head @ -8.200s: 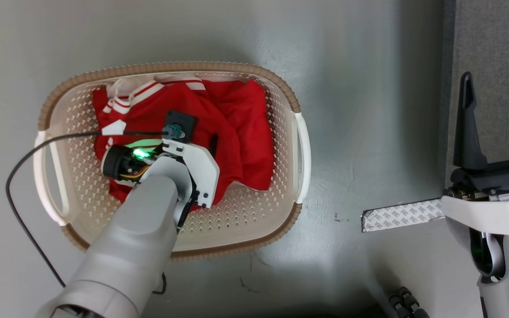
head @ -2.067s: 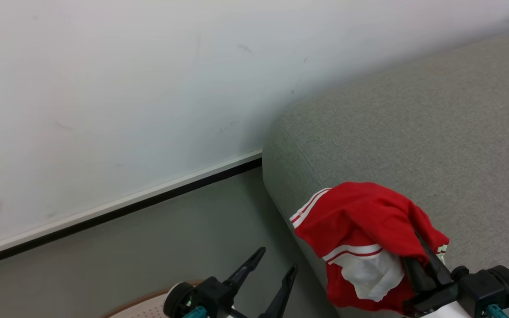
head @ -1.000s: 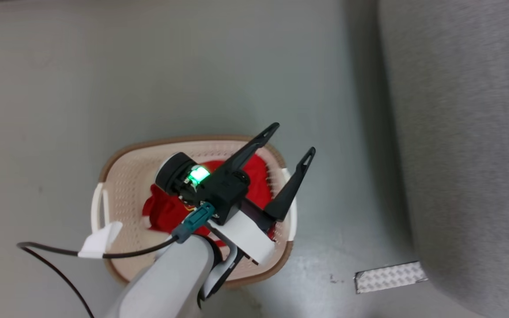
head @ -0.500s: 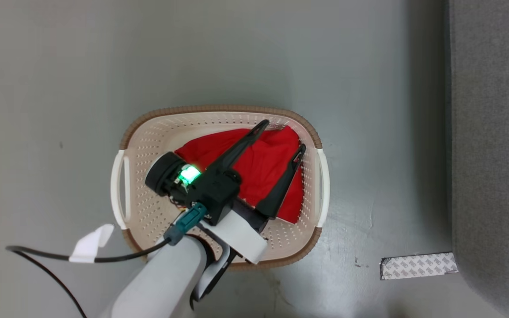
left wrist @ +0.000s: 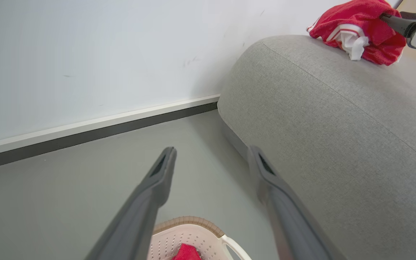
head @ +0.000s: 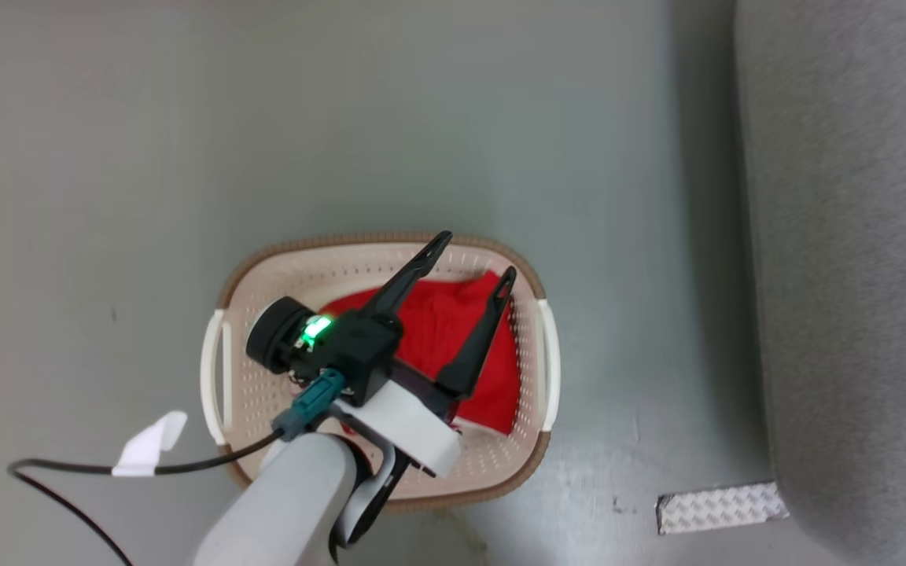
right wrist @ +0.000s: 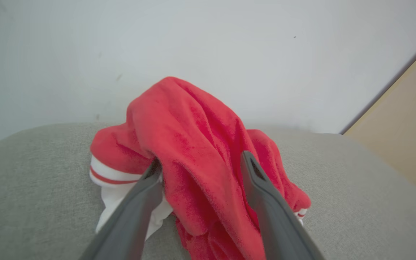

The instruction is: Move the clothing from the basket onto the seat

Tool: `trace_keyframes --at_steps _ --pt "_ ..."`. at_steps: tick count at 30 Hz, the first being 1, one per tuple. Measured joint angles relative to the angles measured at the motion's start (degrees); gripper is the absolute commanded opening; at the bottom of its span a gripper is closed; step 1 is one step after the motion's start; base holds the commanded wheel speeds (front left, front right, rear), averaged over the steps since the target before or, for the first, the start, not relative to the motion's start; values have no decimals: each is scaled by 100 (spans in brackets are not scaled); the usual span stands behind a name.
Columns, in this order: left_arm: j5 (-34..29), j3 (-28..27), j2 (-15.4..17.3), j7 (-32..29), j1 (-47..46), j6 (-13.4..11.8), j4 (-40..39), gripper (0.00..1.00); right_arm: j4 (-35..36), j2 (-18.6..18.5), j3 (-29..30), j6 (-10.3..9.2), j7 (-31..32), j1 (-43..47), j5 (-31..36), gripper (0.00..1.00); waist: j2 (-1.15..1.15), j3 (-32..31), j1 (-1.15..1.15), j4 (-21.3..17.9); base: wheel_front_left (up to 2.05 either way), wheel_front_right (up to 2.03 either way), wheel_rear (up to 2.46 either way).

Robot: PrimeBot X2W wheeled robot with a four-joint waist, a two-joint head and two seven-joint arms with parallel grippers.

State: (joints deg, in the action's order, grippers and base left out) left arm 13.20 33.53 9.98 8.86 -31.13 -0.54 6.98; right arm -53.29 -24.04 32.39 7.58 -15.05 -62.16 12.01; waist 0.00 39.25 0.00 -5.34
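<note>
The left gripper (head: 476, 253) is held wide open and empty above the basket (head: 327, 242), in which one red garment (head: 437, 338) lies toward 3 o'clock. The right gripper (right wrist: 200, 159) is spread, unclamped, around the other garment (right wrist: 193, 144), which is resting on the sofa (right wrist: 31, 162).

Pale grey forearm (head: 288, 503), black claw (head: 477, 253), green light (head: 315, 326)

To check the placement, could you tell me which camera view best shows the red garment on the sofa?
The right wrist view: the garment sits large and central, bunched on the sofa, the right gripper astride it. The left wrist view shows it small, at top right.
</note>
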Motion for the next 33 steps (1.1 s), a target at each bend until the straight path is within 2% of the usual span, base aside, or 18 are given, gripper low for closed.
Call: trace_keyframes --at_steps 7,13,18,27,33 --pt "319 -213 -22 308 450 -131 342 100 1256 371 -634 0 -10 1513 -490 100 0 -745 -1 -92 0 0 0" --pt "601 -467 70 488 1018 -255 595 100 2621 724 -1126 0 -12 2801 -921 100 0 -1527 -1 -172 0 0 0" --pt "838 -786 134 586 1578 -401 702 100 3459 1025 -1573 0 -12 3802 -1157 100 0 -2224 -2 -202 0 0 0" --pt "857 -1494 13 627 2455 -637 522 100 4042 1618 -2051 0 -12 5363 -1368 100 0 -3354 -3 1 0 0 0" --pt "727 -1936 -27 626 3041 -552 509 100 4112 1897 -2470 0 -13 6031 -1394 100 0 -3871 -2 290 0 0 0"
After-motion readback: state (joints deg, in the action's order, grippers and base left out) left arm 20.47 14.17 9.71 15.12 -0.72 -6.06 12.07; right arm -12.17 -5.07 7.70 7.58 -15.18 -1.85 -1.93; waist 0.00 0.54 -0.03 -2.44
